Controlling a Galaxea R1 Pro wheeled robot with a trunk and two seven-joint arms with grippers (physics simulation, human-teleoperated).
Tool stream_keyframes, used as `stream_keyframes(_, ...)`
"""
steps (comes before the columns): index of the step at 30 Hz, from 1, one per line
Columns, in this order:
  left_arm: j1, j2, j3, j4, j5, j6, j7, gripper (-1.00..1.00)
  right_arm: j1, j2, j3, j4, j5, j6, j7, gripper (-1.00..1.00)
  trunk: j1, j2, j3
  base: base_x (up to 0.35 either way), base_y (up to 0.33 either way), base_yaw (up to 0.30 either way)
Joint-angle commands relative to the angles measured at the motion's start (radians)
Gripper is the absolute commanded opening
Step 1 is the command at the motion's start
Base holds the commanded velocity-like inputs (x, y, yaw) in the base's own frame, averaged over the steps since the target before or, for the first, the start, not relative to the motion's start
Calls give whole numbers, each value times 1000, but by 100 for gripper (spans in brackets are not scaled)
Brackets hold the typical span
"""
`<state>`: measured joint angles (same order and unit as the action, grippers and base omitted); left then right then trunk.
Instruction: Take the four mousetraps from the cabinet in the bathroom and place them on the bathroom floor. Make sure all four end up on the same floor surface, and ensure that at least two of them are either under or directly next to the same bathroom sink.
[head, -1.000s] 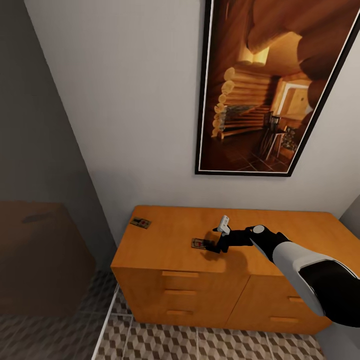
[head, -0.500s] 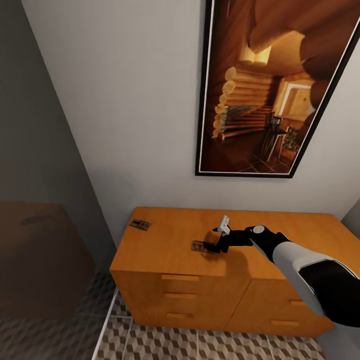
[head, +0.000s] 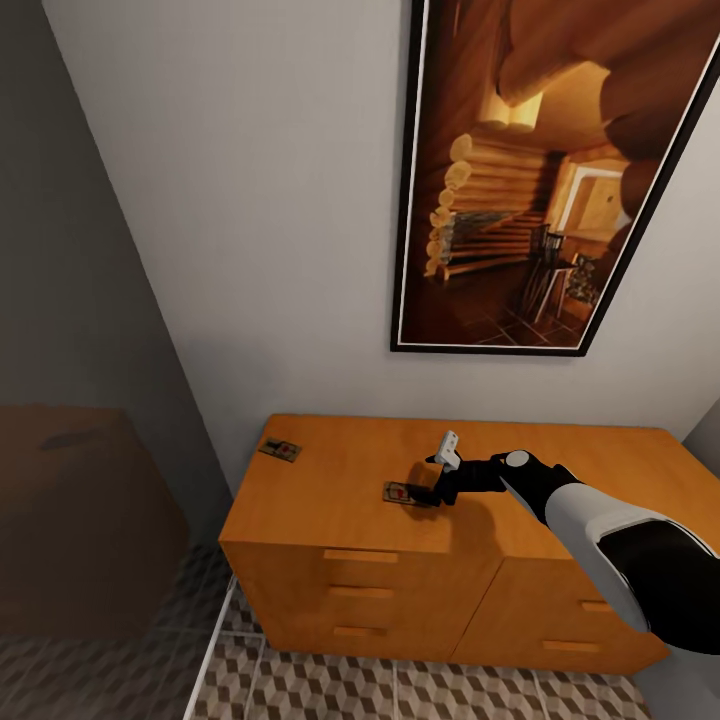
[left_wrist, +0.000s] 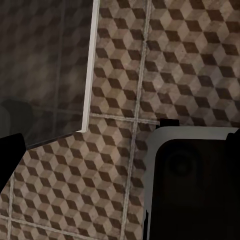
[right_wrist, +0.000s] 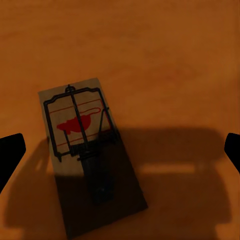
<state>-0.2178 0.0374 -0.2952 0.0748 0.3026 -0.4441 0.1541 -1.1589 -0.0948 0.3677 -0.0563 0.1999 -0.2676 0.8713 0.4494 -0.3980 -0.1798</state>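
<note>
Right tool (head: 420, 494), spread wide, hovers over a mousetrap (right_wrist: 82, 145) on the cabinet (head: 330, 480); closing off-centre could skid the flat board toward six o'clock, off the front edge

Two mousetraps (head: 398, 492) (head: 281, 449) flat on cabinet (head: 330, 480) top — well apart.

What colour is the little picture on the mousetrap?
Red, on the mousetrap lying on the cabinet; right wrist view shows it best.
</note>
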Motion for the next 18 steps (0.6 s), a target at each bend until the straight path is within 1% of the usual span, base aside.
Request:
stream_keyframes(1,-2,-1,-9,3,4,-5,2,100,-1,0,-3,0,11,-7,0,100,1,-2,-2,0,0,0)
stream_keyframes(18,-2,-1,-9,3,4,-5,2,100,-1,4,-2,0,11,-4,0,100,1,-2,-4,0,0,0)
